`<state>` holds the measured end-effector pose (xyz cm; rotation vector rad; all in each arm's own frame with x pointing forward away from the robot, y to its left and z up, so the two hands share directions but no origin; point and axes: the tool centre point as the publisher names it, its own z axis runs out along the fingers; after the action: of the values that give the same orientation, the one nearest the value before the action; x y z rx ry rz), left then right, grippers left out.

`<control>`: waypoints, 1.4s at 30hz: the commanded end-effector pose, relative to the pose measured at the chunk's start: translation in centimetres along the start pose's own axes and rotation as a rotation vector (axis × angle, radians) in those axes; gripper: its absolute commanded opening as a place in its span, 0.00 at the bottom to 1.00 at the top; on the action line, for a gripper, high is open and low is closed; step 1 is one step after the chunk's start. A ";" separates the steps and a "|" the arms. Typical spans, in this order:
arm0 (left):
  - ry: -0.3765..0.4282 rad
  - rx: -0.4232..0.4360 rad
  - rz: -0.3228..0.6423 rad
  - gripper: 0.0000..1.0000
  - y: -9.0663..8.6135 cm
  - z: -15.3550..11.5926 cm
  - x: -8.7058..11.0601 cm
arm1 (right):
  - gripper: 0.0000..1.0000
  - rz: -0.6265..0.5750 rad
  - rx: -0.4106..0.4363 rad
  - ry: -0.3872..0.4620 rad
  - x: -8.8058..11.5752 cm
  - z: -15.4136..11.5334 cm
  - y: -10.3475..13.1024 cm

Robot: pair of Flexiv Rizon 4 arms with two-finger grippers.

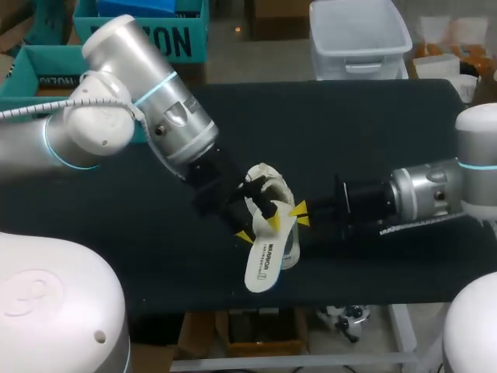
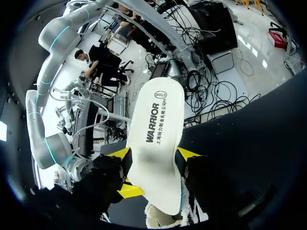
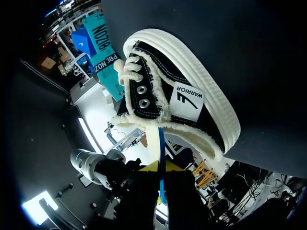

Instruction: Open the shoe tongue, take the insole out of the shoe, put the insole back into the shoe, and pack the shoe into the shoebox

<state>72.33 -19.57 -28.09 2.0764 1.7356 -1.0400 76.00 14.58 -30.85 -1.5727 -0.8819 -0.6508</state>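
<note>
On a dark table, two claws meet on one white insole. The left claw is letting go of its two edges, and the right claw pinches it through its thickness. Just ahead of the right claw sits one black canvas shoe, white-soled and white-laced.

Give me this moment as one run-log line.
insole: partly out of shoe | left gripper: letting go of insole | right gripper: shut on insole edge near shoe
</note>
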 end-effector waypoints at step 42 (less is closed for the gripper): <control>0.274 0.054 -0.262 1.00 1.2 -12.4 0.5 | 0.00 0.027 0.052 -0.025 -2.2 0.4 -4.6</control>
<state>78.34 -12.34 -20.17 2.1632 2.1851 -0.9229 71.16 14.87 -30.09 -1.5488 -0.8891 -0.5807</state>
